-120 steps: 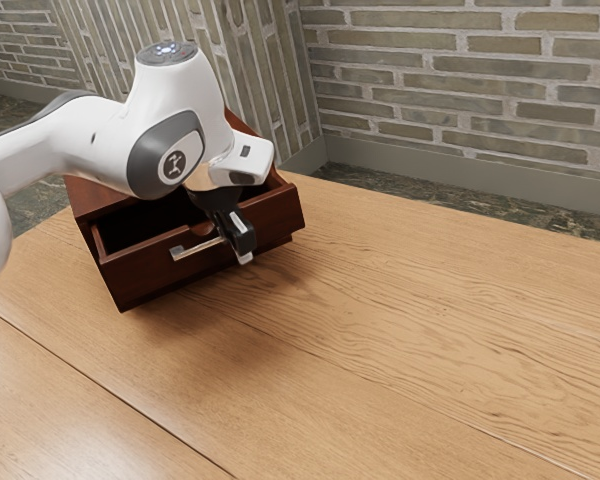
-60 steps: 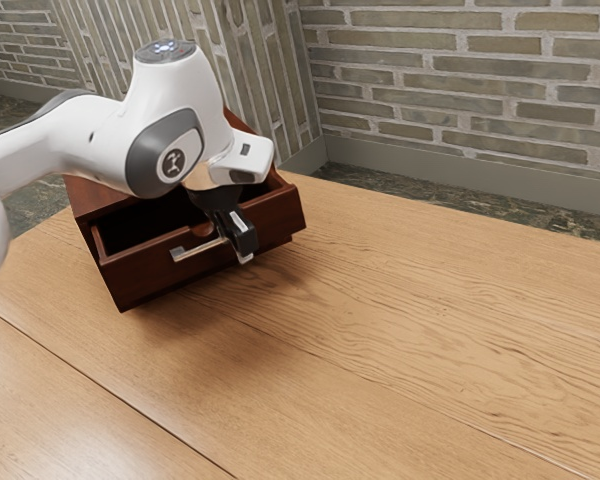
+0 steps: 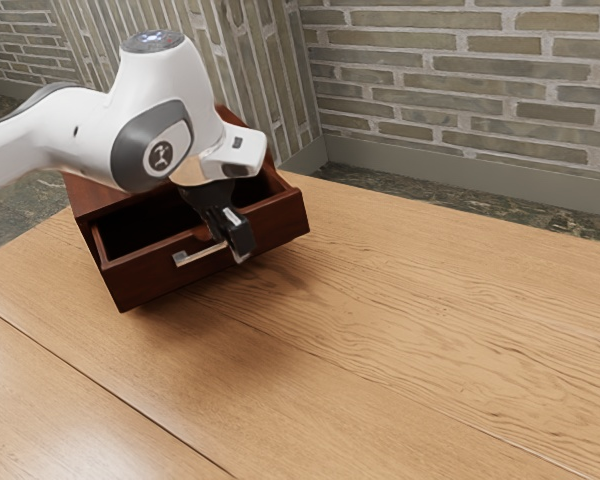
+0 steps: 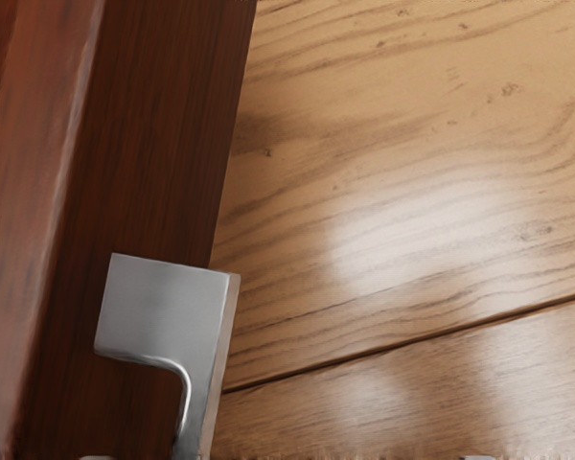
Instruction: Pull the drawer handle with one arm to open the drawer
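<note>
My black two-finger end effector (image 3: 232,238) is open at one end of the flat silver metal handle (image 3: 198,254), whose length runs across the reddish-brown wooden drawer (image 3: 275,220) front; my pull should go straight outward.

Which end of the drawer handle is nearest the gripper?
The handle end toward the exterior view's right, at the gripper; the left end sticks out bare.

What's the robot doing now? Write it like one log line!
black gripper: at silver metal handle | red-brown wooden drawer: partly open
</note>
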You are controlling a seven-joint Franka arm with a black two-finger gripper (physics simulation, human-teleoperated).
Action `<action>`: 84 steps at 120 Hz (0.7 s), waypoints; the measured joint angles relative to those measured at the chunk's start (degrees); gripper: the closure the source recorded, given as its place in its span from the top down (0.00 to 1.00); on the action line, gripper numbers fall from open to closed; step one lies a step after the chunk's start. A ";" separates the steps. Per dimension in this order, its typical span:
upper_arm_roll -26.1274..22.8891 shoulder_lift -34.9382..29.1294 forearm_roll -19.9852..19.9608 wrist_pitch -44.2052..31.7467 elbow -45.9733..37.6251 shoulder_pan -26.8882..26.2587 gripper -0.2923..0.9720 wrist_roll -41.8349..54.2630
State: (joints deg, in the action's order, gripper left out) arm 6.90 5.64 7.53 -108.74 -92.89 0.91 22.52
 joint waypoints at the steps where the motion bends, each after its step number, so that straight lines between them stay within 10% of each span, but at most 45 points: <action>1: 0.02 -0.07 0.00 0.04 0.00 -0.02 0.59 -0.04; 84: 2.59 -20.65 -2.86 17.36 2.53 -13.55 0.74 -11.61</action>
State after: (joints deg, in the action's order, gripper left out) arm 9.49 -15.01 4.67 -91.38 -90.36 -12.64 10.91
